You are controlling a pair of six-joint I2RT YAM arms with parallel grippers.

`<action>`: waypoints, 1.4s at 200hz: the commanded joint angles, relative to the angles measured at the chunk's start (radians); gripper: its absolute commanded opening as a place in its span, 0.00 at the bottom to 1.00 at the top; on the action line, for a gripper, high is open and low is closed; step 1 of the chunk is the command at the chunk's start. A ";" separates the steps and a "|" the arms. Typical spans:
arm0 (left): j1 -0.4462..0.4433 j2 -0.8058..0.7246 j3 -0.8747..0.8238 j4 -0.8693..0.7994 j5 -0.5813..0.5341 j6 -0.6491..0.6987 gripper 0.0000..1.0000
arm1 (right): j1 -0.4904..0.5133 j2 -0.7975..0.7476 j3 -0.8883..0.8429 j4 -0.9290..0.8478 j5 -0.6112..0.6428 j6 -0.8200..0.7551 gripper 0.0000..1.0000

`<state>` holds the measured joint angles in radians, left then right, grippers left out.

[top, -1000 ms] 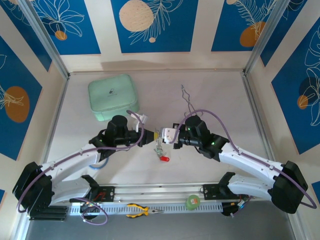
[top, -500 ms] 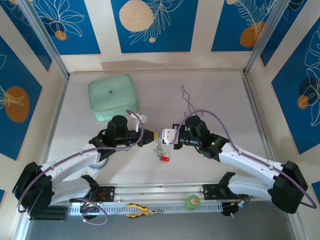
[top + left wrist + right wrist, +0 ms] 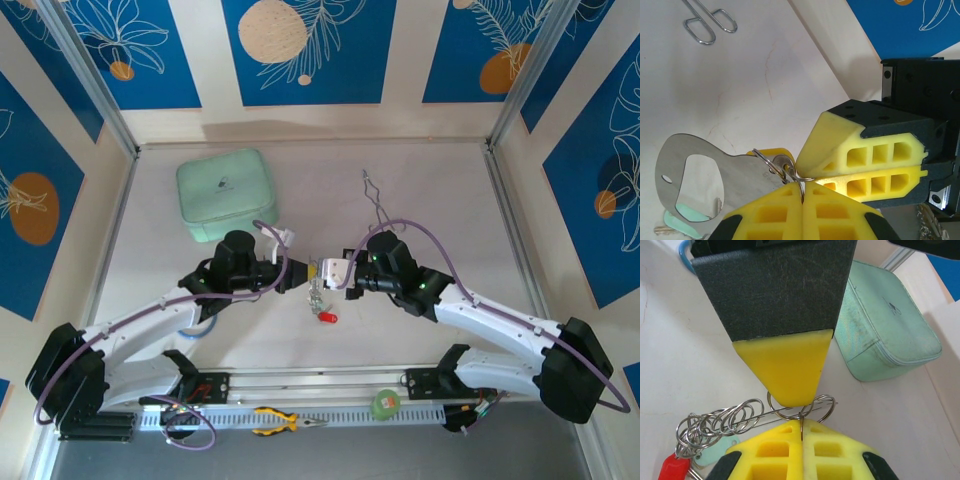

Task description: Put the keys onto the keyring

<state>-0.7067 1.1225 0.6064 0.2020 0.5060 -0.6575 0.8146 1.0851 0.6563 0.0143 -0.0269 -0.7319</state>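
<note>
My left gripper and right gripper meet tip to tip above the table's middle. In the left wrist view my left gripper is shut on a thin wire split ring linked to the keyring, a flat grey metal loop hanging to the left. A yellow-tagged key and a pale green tag hang by it. My right gripper is shut on a small wire ring at the end of a chain of rings. The keys dangle below, with a red tag.
A mint green case lies at the back left. Thin silver tongs lie at the back right. Yellow-handled pliers and a green roll rest on the front rail. A pale blue ring sits in front of the left arm.
My right gripper has shifted slightly left, closer to the left gripper. The left arm and the hanging keys have stayed almost still.
</note>
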 commanded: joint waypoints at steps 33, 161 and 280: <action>0.014 0.003 -0.005 0.137 0.054 -0.035 0.00 | 0.001 0.021 0.018 -0.019 -0.067 0.008 0.00; 0.021 0.005 -0.008 0.116 0.049 -0.034 0.00 | -0.017 -0.020 0.013 -0.041 0.100 -0.028 0.00; 0.023 0.016 -0.005 0.115 0.052 -0.037 0.00 | -0.004 -0.097 -0.032 -0.001 0.000 -0.024 0.00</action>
<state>-0.6956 1.1366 0.5961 0.2844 0.5426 -0.6914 0.8036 0.9985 0.6369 -0.0078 0.0177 -0.7509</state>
